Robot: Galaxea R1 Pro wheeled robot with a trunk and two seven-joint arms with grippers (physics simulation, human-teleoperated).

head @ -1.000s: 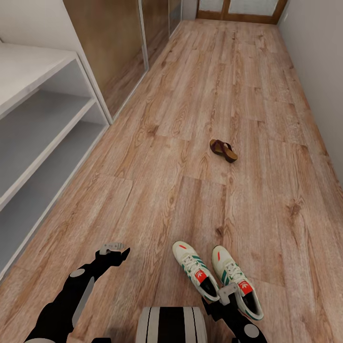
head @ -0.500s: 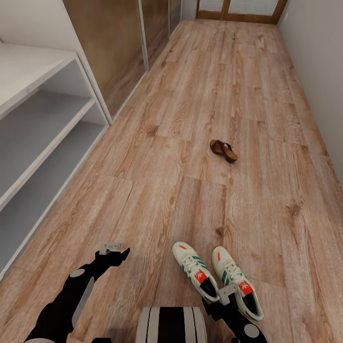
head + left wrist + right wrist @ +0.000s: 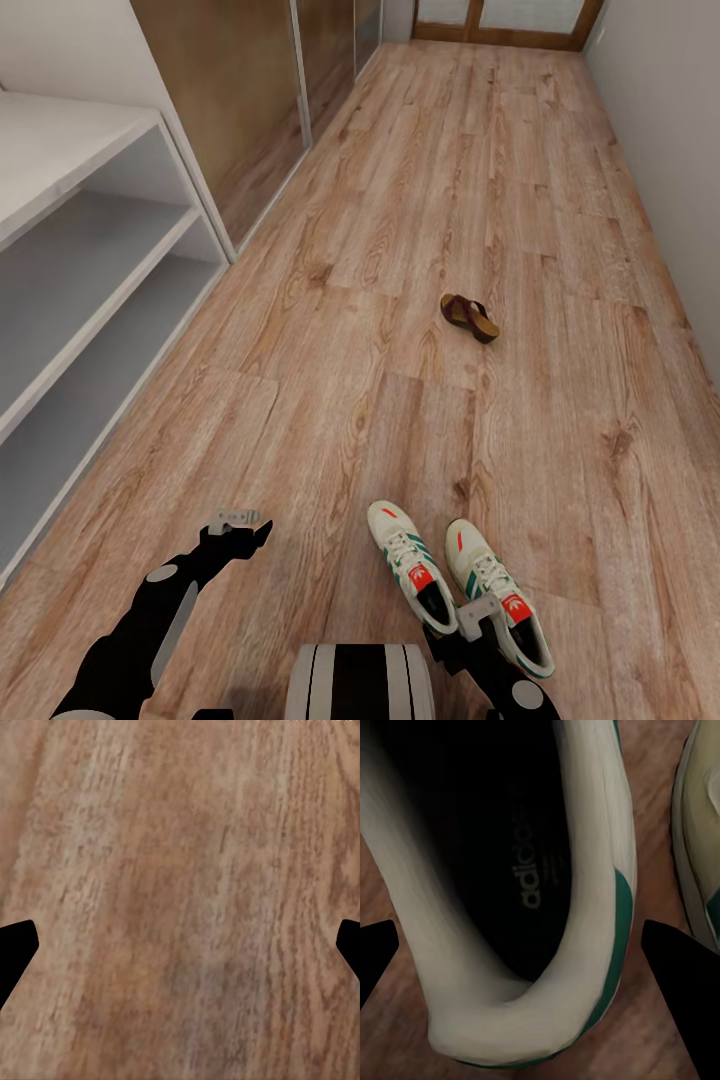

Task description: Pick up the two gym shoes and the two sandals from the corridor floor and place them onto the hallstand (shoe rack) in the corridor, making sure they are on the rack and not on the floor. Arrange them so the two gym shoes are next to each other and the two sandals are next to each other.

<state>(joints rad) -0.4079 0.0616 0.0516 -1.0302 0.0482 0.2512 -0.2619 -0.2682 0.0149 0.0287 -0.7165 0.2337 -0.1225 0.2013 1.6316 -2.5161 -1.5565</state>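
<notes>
Two white gym shoes with teal stripes lie side by side on the corridor floor (image 3: 420, 200), the left one (image 3: 410, 565) and the right one (image 3: 497, 590). My right gripper (image 3: 480, 615) hovers low over their heel ends. In the right wrist view it (image 3: 536, 960) is open, its fingertips (image 3: 682, 982) on either side of one gym shoe's heel (image 3: 532, 1020), and the other gym shoe (image 3: 701, 832) shows at the edge. A dark-brown sandal (image 3: 469, 315) lies farther down the floor. My left gripper (image 3: 240, 525) is open above bare planks (image 3: 180, 907). The hallstand (image 3: 80, 250) stands at the left.
Brown sliding cupboard doors (image 3: 240, 90) run along the left wall beyond the hallstand. A white wall (image 3: 680, 150) borders the right side, and a wood-framed door (image 3: 500, 20) closes the corridor's far end. My trunk (image 3: 360, 680) shows at the lower edge.
The left gym shoe has shifted slightly, its toe a little farther and to the right. The arms and the sandal look unmoved.
</notes>
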